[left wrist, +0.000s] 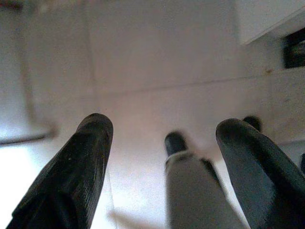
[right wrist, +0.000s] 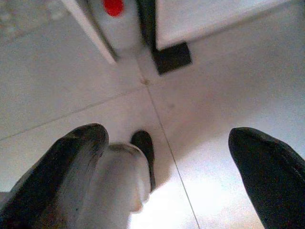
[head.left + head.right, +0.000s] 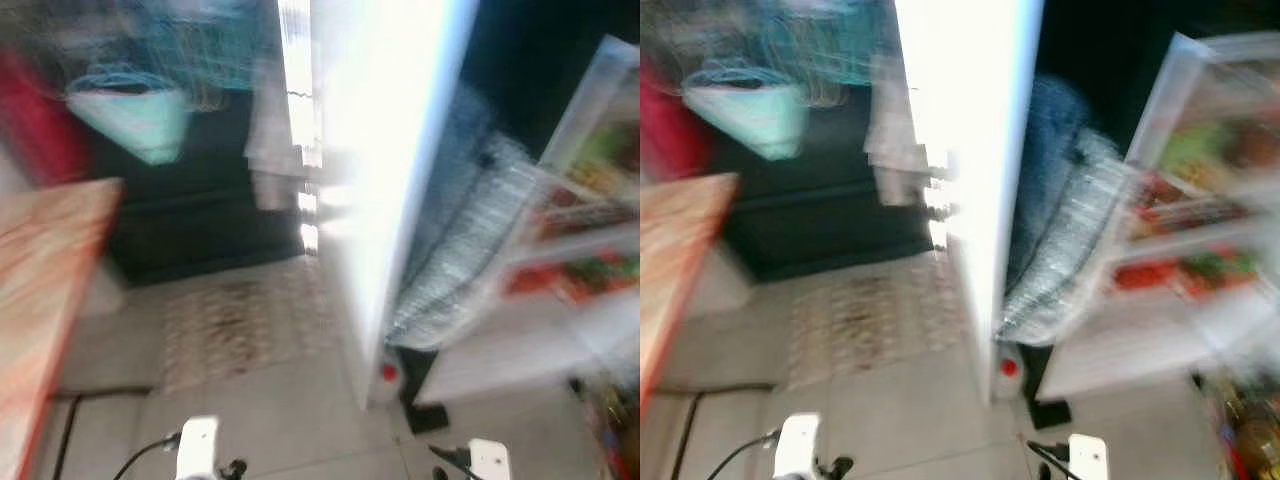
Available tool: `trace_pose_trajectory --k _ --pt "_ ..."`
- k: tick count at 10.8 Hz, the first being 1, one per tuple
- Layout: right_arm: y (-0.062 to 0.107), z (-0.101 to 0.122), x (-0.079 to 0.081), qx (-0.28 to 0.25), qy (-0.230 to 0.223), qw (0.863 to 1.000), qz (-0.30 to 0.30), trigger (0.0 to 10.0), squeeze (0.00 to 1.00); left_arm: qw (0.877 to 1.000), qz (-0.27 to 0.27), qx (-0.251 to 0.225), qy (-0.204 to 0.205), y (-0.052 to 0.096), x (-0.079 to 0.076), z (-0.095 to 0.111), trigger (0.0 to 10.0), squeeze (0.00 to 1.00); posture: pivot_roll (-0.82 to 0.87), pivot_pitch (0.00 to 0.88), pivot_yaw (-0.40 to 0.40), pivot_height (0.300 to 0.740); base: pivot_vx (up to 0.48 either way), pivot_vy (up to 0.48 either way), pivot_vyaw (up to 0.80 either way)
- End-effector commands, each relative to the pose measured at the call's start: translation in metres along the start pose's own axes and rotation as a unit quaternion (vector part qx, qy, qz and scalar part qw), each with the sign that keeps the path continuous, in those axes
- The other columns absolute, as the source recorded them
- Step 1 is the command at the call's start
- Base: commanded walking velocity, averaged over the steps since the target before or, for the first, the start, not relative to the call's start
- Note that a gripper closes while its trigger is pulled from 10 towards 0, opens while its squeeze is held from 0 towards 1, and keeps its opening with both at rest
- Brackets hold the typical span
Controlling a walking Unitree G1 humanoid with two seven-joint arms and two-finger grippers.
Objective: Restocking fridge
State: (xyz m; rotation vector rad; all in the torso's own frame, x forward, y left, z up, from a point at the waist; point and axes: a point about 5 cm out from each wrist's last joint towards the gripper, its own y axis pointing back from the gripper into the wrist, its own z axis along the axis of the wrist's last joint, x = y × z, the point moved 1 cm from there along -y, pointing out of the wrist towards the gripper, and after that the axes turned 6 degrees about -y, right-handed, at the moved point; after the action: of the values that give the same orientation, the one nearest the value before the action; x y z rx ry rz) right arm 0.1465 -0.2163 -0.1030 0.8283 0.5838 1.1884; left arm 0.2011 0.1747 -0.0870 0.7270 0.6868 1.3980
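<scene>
the fridge [image 3: 400, 180] stands open ahead of both grippers, its white door edge-on and blurred, with shelves of red and green food [image 3: 585, 225] beyond the right gripper [image 2: 169, 176]. that gripper hangs low over pale floor tiles [image 2: 214, 95], fingers spread and empty; the left gripper [image 1: 162, 162] likewise, with a wooden table [image 3: 45, 290] on its outer side.

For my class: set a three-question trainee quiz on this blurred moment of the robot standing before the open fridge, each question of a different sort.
1. True or false: the fridge door stands open.
2. The left gripper hangs over: A) tiled floor B) wooden table C) patterned mat
3. Fill in: both the left and the right gripper have their fingers ____.

Key: 1 true; 2 A; 3 open.
</scene>
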Motion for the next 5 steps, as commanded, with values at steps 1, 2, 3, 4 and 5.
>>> trace_pose_trajectory --k 1,2,3,4,5 --pt "0.0 0.0 0.004 0.001 -0.002 1.0 0.004 10.0 0.0 1.0 0.003 0.026 -0.011 0.003 0.006 -0.014 10.0 0.0 -0.18 0.069 0.089 0.74 0.0 0.0 -0.77" --pt "0.0 0.0 -0.001 0.001 -0.006 1.0 -0.002 10.0 0.0 0.999 0.002 0.028 -0.014 0.003 0.005 -0.014 10.0 0.0 -0.18 0.075 0.088 0.74 0.0 0.416 -0.76" --pt "0.001 -0.001 -0.006 0.003 -0.004 1.0 -0.005 10.0 0.0 1.0 0.003 0.028 -0.014 0.003 0.005 -0.015 10.0 0.0 -0.17 0.08 0.084 0.74 0.0 0.0 -0.77" --pt "0.001 -0.001 -0.007 0.005 -0.002 1.0 -0.005 10.0 0.0 1.0 0.004 0.027 -0.014 0.003 0.005 -0.015 10.0 0.0 -0.17 0.086 0.082 0.74 0.0 0.0 -0.77" --pt "0.002 -0.003 -0.009 0.006 0.0 1.0 -0.004 10.0 0.0 1.0 0.004 0.029 -0.013 0.004 0.005 -0.017 10.0 0.0 -0.16 0.098 0.084 0.74 0.0 0.0 -0.77"
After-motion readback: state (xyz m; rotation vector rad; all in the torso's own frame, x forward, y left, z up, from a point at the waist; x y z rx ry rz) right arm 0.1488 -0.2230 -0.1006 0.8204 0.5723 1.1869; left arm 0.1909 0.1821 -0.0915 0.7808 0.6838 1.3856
